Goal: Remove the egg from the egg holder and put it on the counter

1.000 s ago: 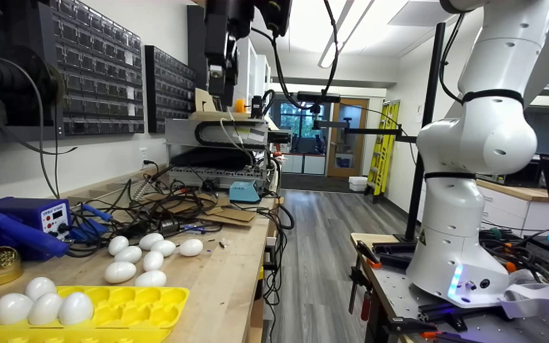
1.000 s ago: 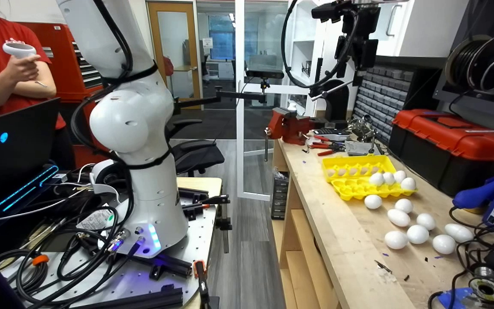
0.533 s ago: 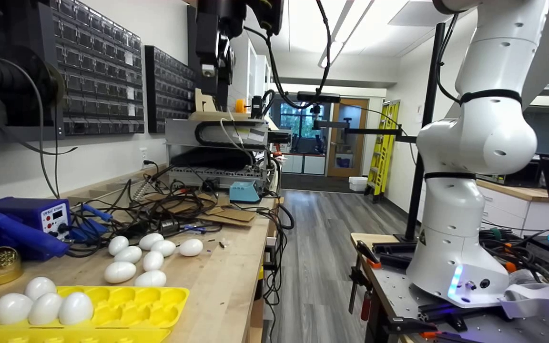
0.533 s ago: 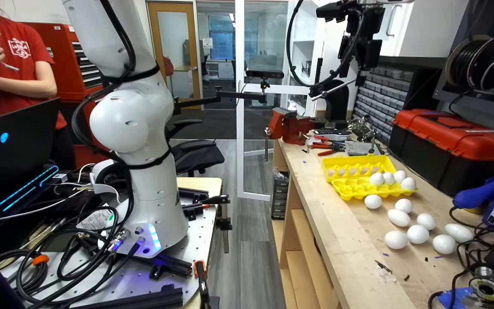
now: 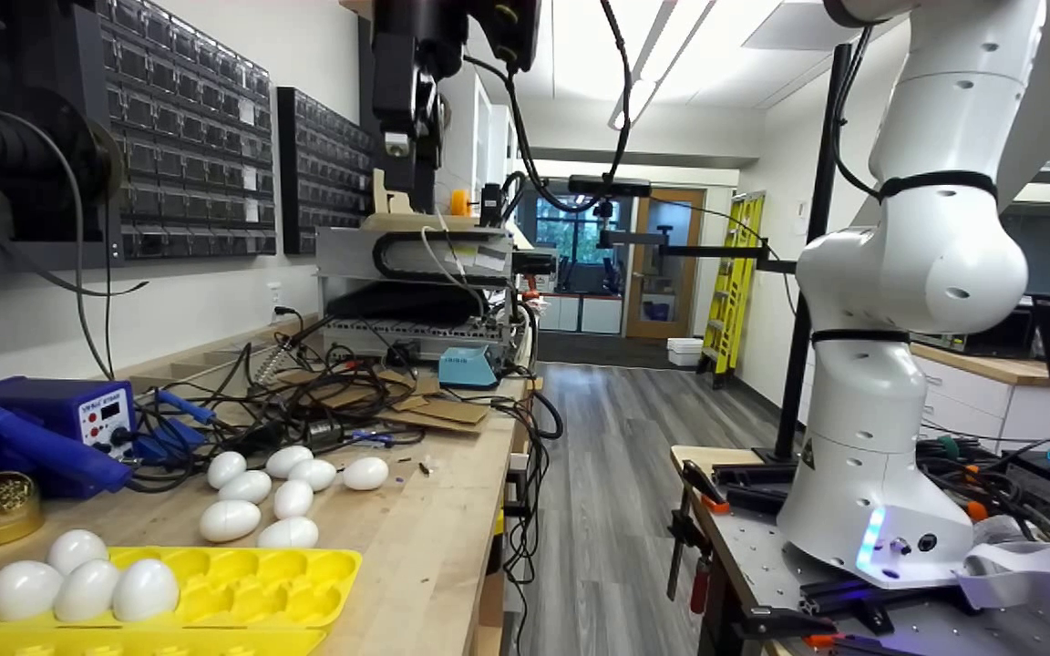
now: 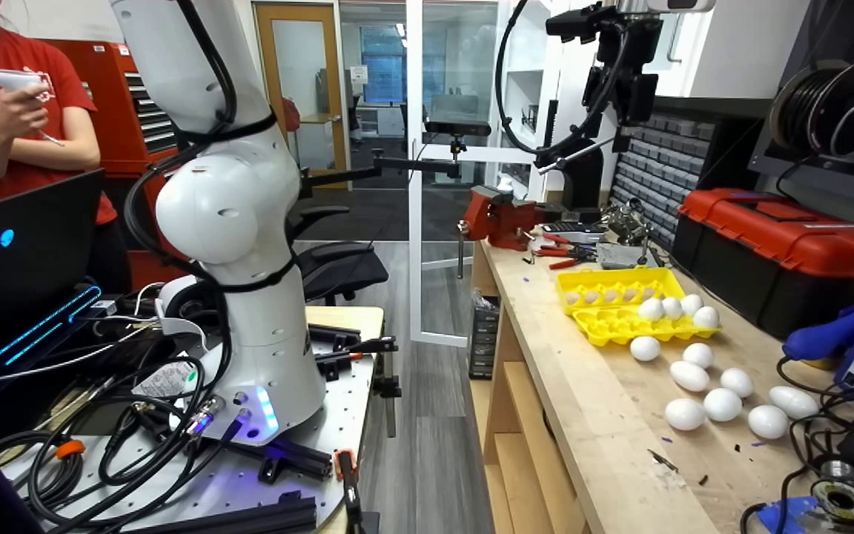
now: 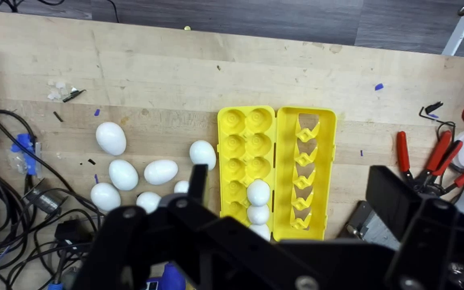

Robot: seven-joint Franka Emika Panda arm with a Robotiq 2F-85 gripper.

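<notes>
The yellow egg holder [image 7: 232,146] lies open on the light wood counter [image 7: 155,80]. It also shows in both exterior views [image 5: 261,569] [image 6: 605,324]. Several white eggs stand together at one end of it [image 5: 144,590] [image 6: 651,309]. In the wrist view three show, the nearest egg [image 7: 258,192] in front, and the rest is hidden behind the gripper. Several loose white eggs [image 7: 111,139] lie on the counter beside the holder. My gripper [image 7: 292,177] is open and empty, its fingers wide apart. It hangs high above the counter in both exterior views [image 5: 411,178] [image 6: 623,137].
Cables [image 7: 10,193] and a blue soldering station [image 5: 60,428] lie beyond the loose eggs. Red-handled pliers [image 7: 437,161], a red vise [image 6: 501,215] and a black and red toolbox [image 6: 790,252] stand around the holder. A person [image 6: 27,141] stands behind the robot base.
My gripper has shifted slightly toward the wall side, high above the counter, with little movement in the last half second. The eggs and holder have not moved. The person's hand has moved.
</notes>
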